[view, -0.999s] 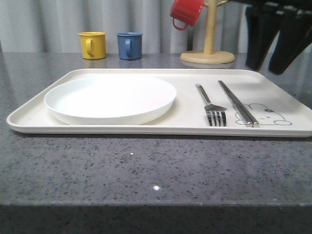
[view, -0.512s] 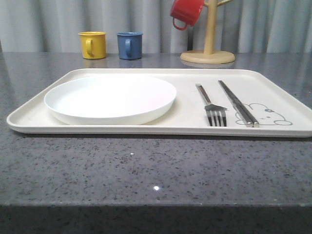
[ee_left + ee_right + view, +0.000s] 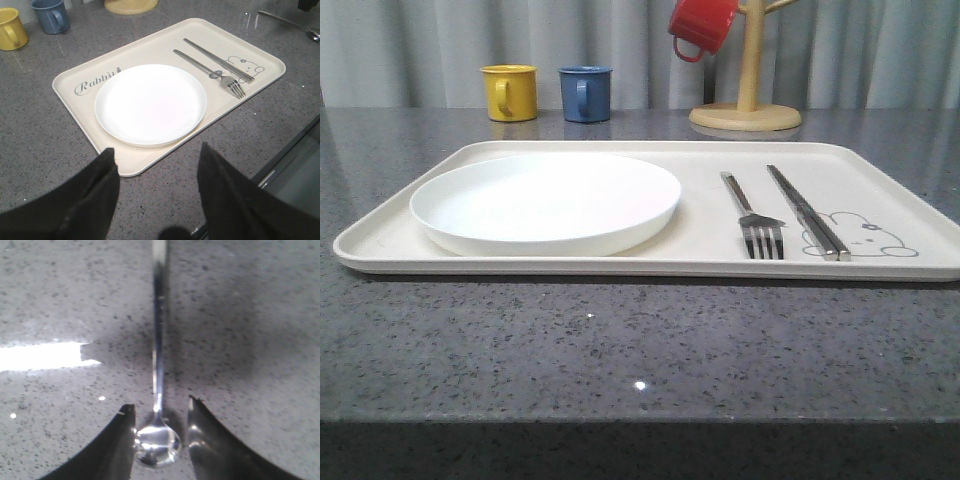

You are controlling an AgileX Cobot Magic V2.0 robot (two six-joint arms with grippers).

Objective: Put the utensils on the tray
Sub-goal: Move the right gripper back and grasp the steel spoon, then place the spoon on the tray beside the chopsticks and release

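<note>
The cream tray (image 3: 705, 235) lies across the grey counter. On it are the white plate (image 3: 545, 200) at the left, and the fork (image 3: 752, 212) and a long flat silver piece (image 3: 805, 210) side by side at the right by the bunny drawing. The spoon (image 3: 159, 340) lies on the counter beyond the tray's right end, also seen in the left wrist view (image 3: 287, 21). My right gripper (image 3: 160, 405) is low and open, its fingers either side of the spoon's bowl. My left gripper (image 3: 157, 148) hangs open and empty over the tray's near left corner.
A yellow mug (image 3: 510, 92) and a blue mug (image 3: 586, 93) stand behind the tray. A red mug (image 3: 702, 25) hangs on a wooden stand (image 3: 745, 115) at the back right. The counter's front edge (image 3: 285, 155) runs close to the tray.
The right arm's dark fingers, at the front view's upper right a second ago, have left that view. The tray, plate, fork and flat piece have not moved.
</note>
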